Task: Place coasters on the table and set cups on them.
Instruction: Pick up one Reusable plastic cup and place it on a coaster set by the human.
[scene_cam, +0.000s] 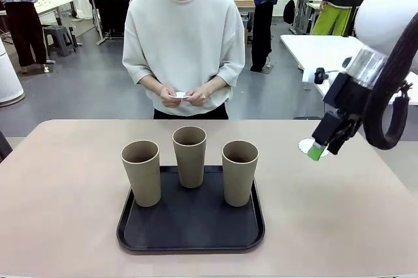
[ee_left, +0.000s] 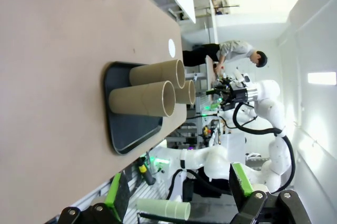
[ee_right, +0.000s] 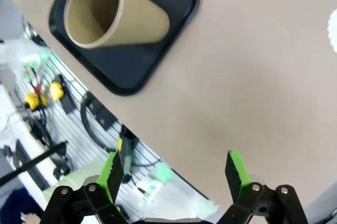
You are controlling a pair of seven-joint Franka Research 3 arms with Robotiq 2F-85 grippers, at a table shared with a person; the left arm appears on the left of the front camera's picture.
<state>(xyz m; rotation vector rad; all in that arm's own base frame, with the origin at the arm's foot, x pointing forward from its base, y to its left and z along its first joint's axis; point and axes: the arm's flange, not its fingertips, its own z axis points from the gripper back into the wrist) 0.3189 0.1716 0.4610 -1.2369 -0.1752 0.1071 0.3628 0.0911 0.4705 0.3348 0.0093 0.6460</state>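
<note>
Beige and matte, the counter (scene_cam: 65, 186) runs across to a person (scene_cam: 185, 43) standing at its far side, with a busy workshop behind. Near its middle sits one black tray (scene_cam: 189, 239) carrying three cups (scene_cam: 189, 155), all upright and empty: one back at the centre, one front left (scene_cam: 141, 172) and one front right (scene_cam: 240, 172), close together but not touching. One white coaster (scene_cam: 304, 145) lies flat on the bare counter to the right of the tray, with no cup on it. The person pinches something white and thin (scene_cam: 181, 94) between both sets of fingers, probably more coasters, but how many cannot be told. The robot's right hand (scene_cam: 318, 151) hangs well above the laid coaster, its jaws spread wide and empty. The left hand (ee_left: 178, 182) is likewise fully open and holds nothing, well back from the tray. The cups look light and fairly stiff but thin-walled, so a hard squeeze could dent them. Being tall and tapered, they would tip easily. A gentle grip across the wall around mid-height, or a little below the rim, seems safest. The coaster is flimsy paper that lies flush with the surface, so it is hard to pinch up and best taken by its lacy edge or from the person's fingers.
</note>
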